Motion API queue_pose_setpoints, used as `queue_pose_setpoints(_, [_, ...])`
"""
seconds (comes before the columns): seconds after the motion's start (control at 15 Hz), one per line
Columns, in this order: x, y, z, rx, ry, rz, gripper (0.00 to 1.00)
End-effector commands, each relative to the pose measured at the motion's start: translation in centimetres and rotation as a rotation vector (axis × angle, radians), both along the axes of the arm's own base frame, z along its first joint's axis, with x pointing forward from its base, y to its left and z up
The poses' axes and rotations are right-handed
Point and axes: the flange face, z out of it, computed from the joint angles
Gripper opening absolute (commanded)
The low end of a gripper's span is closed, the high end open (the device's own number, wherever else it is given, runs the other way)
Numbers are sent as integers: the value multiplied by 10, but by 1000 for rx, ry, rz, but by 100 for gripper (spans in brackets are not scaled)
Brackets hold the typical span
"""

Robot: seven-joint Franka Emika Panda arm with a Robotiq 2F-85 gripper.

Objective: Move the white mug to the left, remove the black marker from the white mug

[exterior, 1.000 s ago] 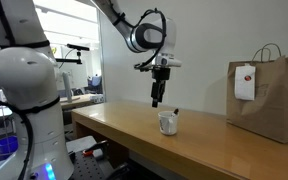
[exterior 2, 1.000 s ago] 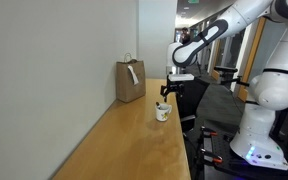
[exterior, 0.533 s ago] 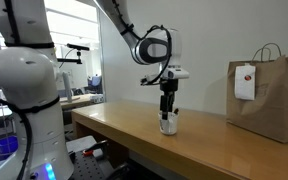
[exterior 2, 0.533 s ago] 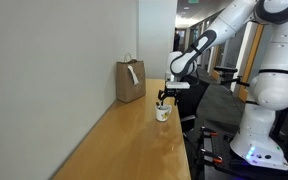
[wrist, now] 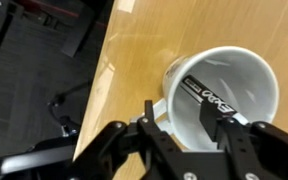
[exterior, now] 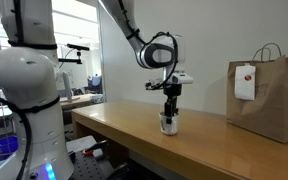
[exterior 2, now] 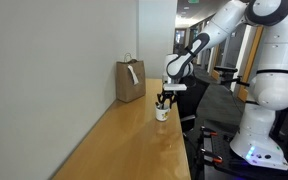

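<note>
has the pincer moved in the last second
Yes, the pincer has dropped lower against the paper bag, down to the white mug.

1. White mug [wrist: 234, 80] rim crowds my gripper [wrist: 187, 135] — black marker [wrist: 206, 95] lies across inside.
2. Wrist view: bare table [wrist: 144, 40] open at 10 to 12 o'clock.
3. In an exterior view, paper bag [exterior: 272, 95] stands at 3 o'clock, well apart.

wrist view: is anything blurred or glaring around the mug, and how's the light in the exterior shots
Wrist view: the white mug and the black marker read clearly, the gripper near the lens looks slightly soft, and a pale sheen lies on the table. In an exterior view the window is washed out bright.
</note>
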Motion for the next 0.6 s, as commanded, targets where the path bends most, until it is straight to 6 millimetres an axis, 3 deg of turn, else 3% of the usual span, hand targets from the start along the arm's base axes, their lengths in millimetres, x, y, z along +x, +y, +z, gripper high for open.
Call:
queue_pose_setpoints(0.0, [9,-2,-3,20,-5,22,23])
queue_pose_setpoints(0.2, [12,-3,-7,23,0,43,1])
queue_pose_setpoints(0.53, [19,5,5,-2,-18,114,2])
